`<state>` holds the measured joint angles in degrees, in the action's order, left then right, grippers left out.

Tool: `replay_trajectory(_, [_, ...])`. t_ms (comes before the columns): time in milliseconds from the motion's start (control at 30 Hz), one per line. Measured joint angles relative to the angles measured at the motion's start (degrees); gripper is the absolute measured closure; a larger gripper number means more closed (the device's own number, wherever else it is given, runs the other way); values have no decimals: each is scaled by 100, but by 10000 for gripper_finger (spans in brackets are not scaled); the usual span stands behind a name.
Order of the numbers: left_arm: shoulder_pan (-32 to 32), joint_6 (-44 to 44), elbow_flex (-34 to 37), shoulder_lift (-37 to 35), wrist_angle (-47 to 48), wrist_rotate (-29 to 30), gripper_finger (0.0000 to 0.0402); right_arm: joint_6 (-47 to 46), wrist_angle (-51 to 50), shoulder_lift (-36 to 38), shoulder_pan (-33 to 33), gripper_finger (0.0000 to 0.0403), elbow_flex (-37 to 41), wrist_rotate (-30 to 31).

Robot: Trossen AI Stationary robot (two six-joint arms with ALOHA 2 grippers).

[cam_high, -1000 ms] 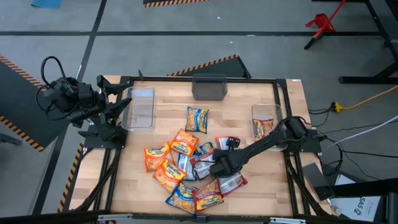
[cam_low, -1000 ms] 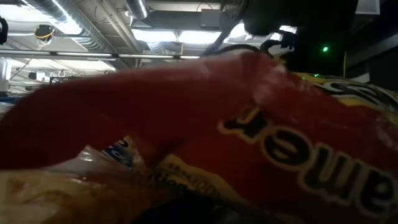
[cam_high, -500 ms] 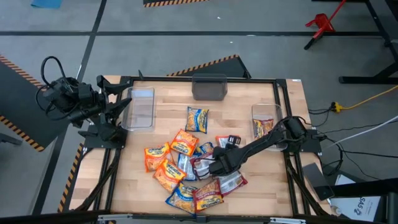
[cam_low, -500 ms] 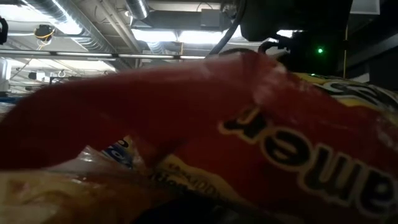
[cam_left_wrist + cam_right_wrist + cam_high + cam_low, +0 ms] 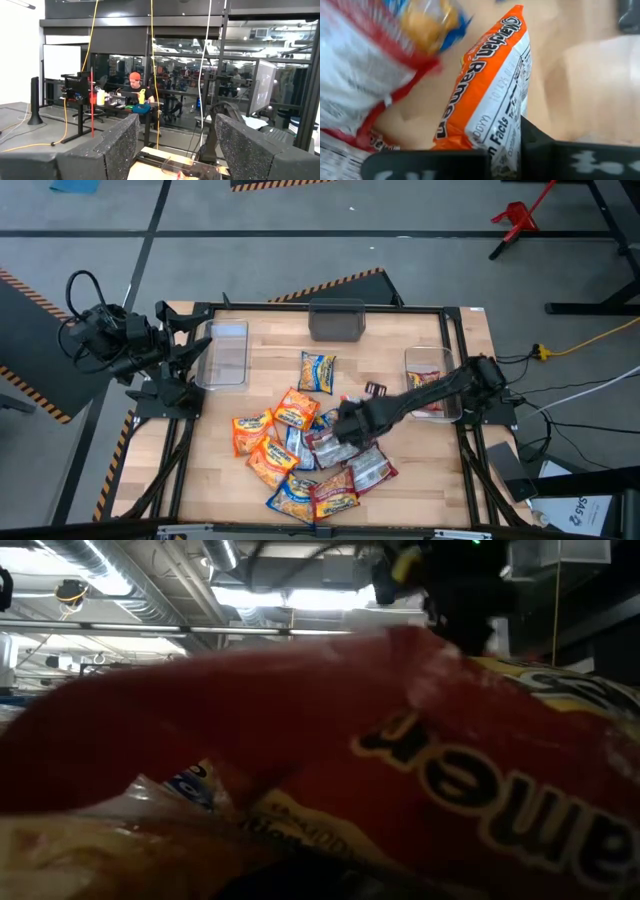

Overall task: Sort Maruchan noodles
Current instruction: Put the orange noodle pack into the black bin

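Wooden table [image 5: 390, 360] w/ black frame carries everything. Left arm parked at the table's left edge, its pincer [image 5: 190, 365] beside a clear bin; in the left wrist view the two padded fingers [image 5: 117, 147] stand apart w/ nothing between them, so it's open. A person sits at a desk in the room far behind.

Right arm reaches from the right edge in over the table toward the pile; its pincer [image 5: 345, 422] sits at the pile's right side. Right wrist view: the pincer [image 5: 512, 152] is closed on an orange packet [image 5: 490, 100], one end pinched between the dark fingers, rest of the packet sticking out past them, label side showing nutrition text. A red-and-silver packet [image 5: 365, 75] lies just beside it, blurred.

Three bins: clear bin [image 5: 225, 355] at left, dark bin [image 5: 336, 320] at top centre, clear bin [image 5: 425, 375] at right w/ a packet inside.

Maruchan noodles pile [image 5: 300, 455] lies centre-bottom of the table, packets overlapping, orange, red-and-silver and blue-and-yellow mixed. One blue-and-yellow packet [image 5: 316, 372] lies apart, above the pile, below the dark bin.

Low view is nearly filled by a red packet [image 5: 400, 790] right up against the camera; can't tell more from it.
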<state>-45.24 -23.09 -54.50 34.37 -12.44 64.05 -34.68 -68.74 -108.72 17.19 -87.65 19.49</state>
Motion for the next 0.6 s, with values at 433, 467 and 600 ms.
replay_trajectory(433, [0, 0, 0, -1, -1, 0, 143, 1820, 2048, 770, -1853, 398, -494, -772])
replay_trajectory(467, [-1, 0, 0, 0, -1, 0, 143, 1955, 2267, 787, -2060, 398, -497, -985])
replay_trajectory(600, [-1, -2, 0, 0, -1, 0, 143, 2194, 2886, 797, -2914, 394, -497, -1729])
